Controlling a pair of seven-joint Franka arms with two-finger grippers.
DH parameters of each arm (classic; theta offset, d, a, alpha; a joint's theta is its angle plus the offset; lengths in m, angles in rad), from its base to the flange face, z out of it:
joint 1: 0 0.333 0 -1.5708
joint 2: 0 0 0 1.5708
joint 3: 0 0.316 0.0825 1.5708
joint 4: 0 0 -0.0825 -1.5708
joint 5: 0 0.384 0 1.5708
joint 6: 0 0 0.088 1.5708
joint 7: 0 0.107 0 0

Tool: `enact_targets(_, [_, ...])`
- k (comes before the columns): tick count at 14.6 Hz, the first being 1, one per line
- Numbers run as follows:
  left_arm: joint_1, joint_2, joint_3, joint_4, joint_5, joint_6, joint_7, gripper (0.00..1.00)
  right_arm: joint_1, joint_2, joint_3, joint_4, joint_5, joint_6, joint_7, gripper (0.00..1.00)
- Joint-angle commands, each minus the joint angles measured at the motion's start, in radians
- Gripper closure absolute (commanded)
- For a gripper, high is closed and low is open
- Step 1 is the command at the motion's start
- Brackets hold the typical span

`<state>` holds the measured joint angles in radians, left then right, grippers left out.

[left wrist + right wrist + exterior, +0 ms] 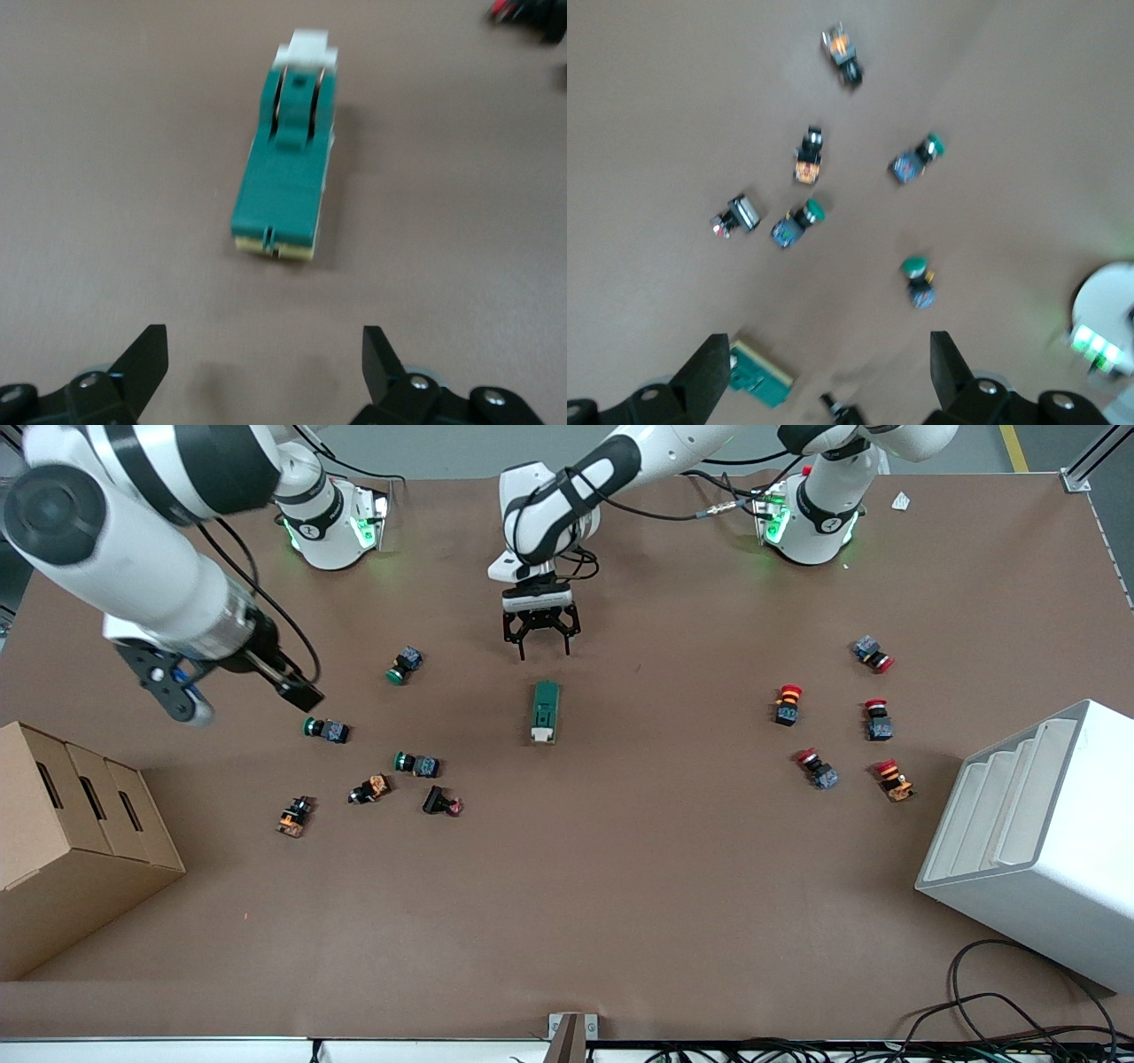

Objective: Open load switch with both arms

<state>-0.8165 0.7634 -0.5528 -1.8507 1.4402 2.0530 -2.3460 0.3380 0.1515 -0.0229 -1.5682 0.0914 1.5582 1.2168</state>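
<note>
The load switch (546, 711) is laid flat mid-worktop (620, 886), apart from the push buttons (presumably for access from both ends). The left claw (541, 642) is held just short of it, spread and empty; the right claw (235, 682), spread too, is held over the green buttons.

Matt brown table covering (620, 886), smooth, paper-like. Load switch (545, 710): dark green moulded plastic, dull sheen, white plastic end piece. Left gripper (540, 638): matt black plastic fingers (142, 359), bright metal screws. Right gripper (297, 689): black, matt. Arm shells glossy white, black bands. Cardboard box (62, 841), raw brown, matt. White stepped bin (1036, 841): smooth, satin plastic look.
</note>
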Motion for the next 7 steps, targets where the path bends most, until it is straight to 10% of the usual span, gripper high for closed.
enact_targets(1, [-0.039,0.039,0.008,0.001,0.155,-0.141,-0.087,0.01,0.038,0.11,-0.008,0.071,0.08,-0.006,0.178,0.0])
enact_targets(7, [-0.185,0.151,0.136,0.03,0.344,-0.298,-0.223,0.01,0.188,0.445,-0.006,0.327,0.086,0.029,0.509,0.0])
